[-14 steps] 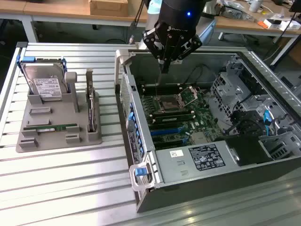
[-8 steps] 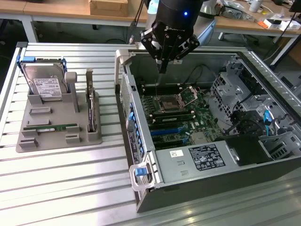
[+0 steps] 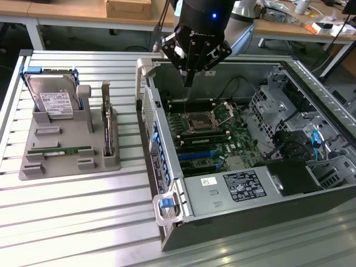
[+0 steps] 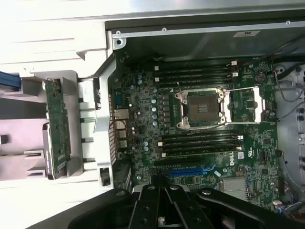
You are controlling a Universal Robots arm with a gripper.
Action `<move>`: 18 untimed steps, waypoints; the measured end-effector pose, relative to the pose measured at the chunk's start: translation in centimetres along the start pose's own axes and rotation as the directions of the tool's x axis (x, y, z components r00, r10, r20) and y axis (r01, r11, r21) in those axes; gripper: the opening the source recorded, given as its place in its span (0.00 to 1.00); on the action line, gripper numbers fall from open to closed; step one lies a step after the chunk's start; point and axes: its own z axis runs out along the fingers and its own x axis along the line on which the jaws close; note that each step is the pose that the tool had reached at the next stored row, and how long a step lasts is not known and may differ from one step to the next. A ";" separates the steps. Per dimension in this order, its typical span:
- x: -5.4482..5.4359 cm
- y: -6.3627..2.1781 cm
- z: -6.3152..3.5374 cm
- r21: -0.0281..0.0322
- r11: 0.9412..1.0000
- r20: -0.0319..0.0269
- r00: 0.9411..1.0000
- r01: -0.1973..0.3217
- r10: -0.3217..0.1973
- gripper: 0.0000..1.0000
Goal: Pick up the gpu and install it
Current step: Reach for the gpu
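Note:
The gpu (image 3: 107, 127) stands on edge in a slot of the grey holder (image 3: 67, 161), at the exterior view's left of the open computer case (image 3: 167, 139). In the wrist view the gpu (image 4: 58, 125) appears edge-on, a green board with a silver bracket at one end. My gripper (image 3: 188, 82) hangs above the back of the case, over the motherboard (image 3: 214, 133), well apart from the gpu. Its fingers are shut together to a point with nothing between them. The gripper's black linkage (image 4: 164, 202) sits over the motherboard's (image 4: 143, 109) black memory slots.
A silver hard drive (image 3: 53, 103) with a white label leans in the holder's back corner. A green memory stick (image 3: 60, 150) stands on edge near its front. The case holds a CPU socket (image 3: 200, 119), a power supply (image 3: 233, 186) and drive cages (image 3: 289, 117). Everything rests on a ribbed metal table (image 3: 83, 222).

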 end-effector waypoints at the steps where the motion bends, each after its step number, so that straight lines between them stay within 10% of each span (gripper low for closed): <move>1: 0.1 -0.01 0.00 0.000 1.000 0.000 1.000 0.000 0.000 0.11; 18: 1.8 -0.13 -0.05 0.000 1.000 0.000 1.000 0.000 0.000 0.11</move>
